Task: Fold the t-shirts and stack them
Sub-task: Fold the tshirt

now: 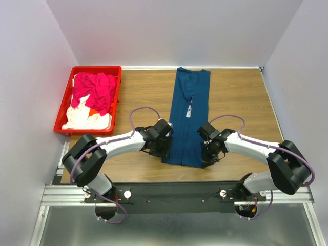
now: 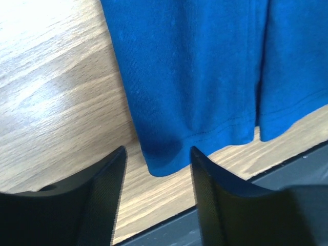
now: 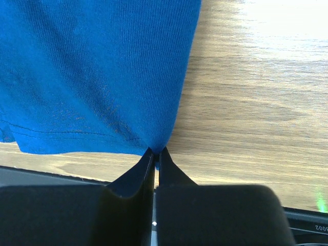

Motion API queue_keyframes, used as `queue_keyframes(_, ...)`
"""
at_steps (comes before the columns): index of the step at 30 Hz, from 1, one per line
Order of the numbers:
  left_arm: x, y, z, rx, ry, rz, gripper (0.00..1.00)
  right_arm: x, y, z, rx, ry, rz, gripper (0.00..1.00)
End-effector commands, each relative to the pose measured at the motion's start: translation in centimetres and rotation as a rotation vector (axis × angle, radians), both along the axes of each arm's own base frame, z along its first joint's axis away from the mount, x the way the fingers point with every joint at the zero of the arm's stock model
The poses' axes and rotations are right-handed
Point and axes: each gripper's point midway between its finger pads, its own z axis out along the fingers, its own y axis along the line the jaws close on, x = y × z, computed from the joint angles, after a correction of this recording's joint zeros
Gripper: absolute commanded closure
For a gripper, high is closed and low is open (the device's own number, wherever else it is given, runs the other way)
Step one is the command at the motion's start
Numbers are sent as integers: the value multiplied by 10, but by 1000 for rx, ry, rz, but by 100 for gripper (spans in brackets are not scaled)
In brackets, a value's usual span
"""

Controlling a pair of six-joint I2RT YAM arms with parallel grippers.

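- The left gripper [image 2: 156, 154] has its jaws moderately apart, one finger on each side of the near left hem corner of the blue shirt [image 2: 205, 77]. It grips nothing.
- The right gripper [image 3: 156, 151] has its jaws pressed together on the near right hem corner, and the cloth puckers into the tips.
- The blue shirt lies flat in the middle of the table [image 1: 241, 102]. It is folded lengthwise into a long strip, hem toward the arms and collar at the far end.
- The shirt looks like thin, limp, light knit that will sag once lifted. It is best pinched at both hem corners through every layer, since a shallow bite could slip off.
- At the far left, a red crate [image 1: 64, 105] holds a pink shirt [image 1: 95, 89] and a white shirt [image 1: 84, 119] in a loose, unfolded heap.
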Motion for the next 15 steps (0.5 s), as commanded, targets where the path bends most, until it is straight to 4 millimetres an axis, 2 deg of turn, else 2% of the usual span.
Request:
queue_keyframes(1,3,0,-4,50,-8,15,47,-5,-12,-19,-63,-1,14,91)
queue_keyframes(6,-1,3,-13,102,8,11,54,-4,-12,-19,-60,-3,20,91)
queue_keyframes(12,-7,8,-27,182,40,-11,54,-4,-11,-18,-57,-10,26,91)
queue_keyframes(13,-6,14,-30,220,27,-4,54,-3,-11,-18,-54,-14,26,91)
queue_keyframes(15,-8,16,-32,249,20,-12,57,-3,-12,-18,-59,-14,25,91)
